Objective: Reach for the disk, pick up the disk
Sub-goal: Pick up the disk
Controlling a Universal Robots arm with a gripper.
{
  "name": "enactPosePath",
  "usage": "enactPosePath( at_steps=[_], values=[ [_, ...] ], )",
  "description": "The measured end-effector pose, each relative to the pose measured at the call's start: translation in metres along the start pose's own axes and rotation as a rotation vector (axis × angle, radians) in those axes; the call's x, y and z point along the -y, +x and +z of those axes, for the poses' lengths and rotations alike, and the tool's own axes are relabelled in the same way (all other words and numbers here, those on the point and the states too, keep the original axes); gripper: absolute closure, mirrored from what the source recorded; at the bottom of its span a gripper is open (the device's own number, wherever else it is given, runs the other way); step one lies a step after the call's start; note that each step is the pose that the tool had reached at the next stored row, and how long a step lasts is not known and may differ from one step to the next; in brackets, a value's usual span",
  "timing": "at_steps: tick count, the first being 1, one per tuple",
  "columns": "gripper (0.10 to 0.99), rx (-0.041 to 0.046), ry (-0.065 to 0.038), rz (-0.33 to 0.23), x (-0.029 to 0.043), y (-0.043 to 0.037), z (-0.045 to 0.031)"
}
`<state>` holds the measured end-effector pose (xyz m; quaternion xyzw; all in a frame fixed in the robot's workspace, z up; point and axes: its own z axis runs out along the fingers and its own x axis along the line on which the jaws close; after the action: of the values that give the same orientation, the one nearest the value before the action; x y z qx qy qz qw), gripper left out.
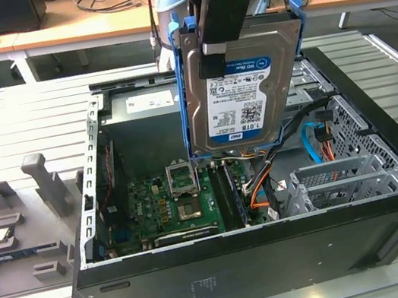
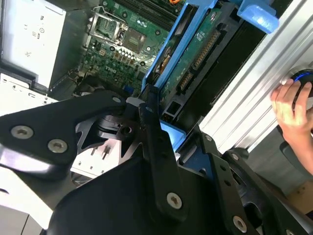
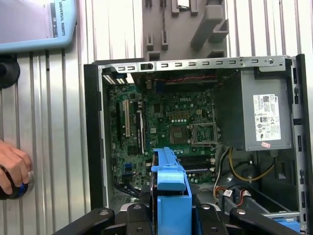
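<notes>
The disk (image 1: 246,87) is a silver hard drive with a white-and-blue label and a blue bracket on its sides. It hangs upright, lifted above the open computer case (image 1: 265,261). My gripper (image 1: 228,32) is shut on its upper edge, with one black finger (image 1: 212,63) lying over the label. In the second wrist view the disk (image 2: 198,49) shows its green circuit-board side between the blue rails, held in my gripper (image 2: 161,125). In the first wrist view the disk's blue bracket (image 3: 171,178) stands edge-on between the gripper (image 3: 171,213) arms.
The motherboard (image 1: 171,208) lies under the disk, beside a grey drive cage (image 1: 343,177) with orange and blue cables. A grey fixture block (image 1: 19,219) sits at the exterior view's left. A person's hand (image 3: 12,169) rests on a black round object on the slatted table (image 3: 58,122).
</notes>
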<state>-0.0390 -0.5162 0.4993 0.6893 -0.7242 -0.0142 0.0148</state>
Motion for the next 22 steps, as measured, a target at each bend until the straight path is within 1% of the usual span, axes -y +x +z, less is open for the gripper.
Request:
enactPosePath(
  at_steps=[10,14,18,20,22],
  values=[
    [0.718,-0.0001,0.0,0.0,0.001,0.0194,0.0],
    [0.718,0.0,0.0,0.0,0.0015,0.0303,0.0],
    [0.718,0.0,0.0,0.0,0.0018,0.0366,0.0],
    [0.718,0.0,0.0,0.0,0.0021,0.0425,0.0],
    [0.718,0.0,0.0,0.0,0.0023,0.0454,0.0]
  ],
)
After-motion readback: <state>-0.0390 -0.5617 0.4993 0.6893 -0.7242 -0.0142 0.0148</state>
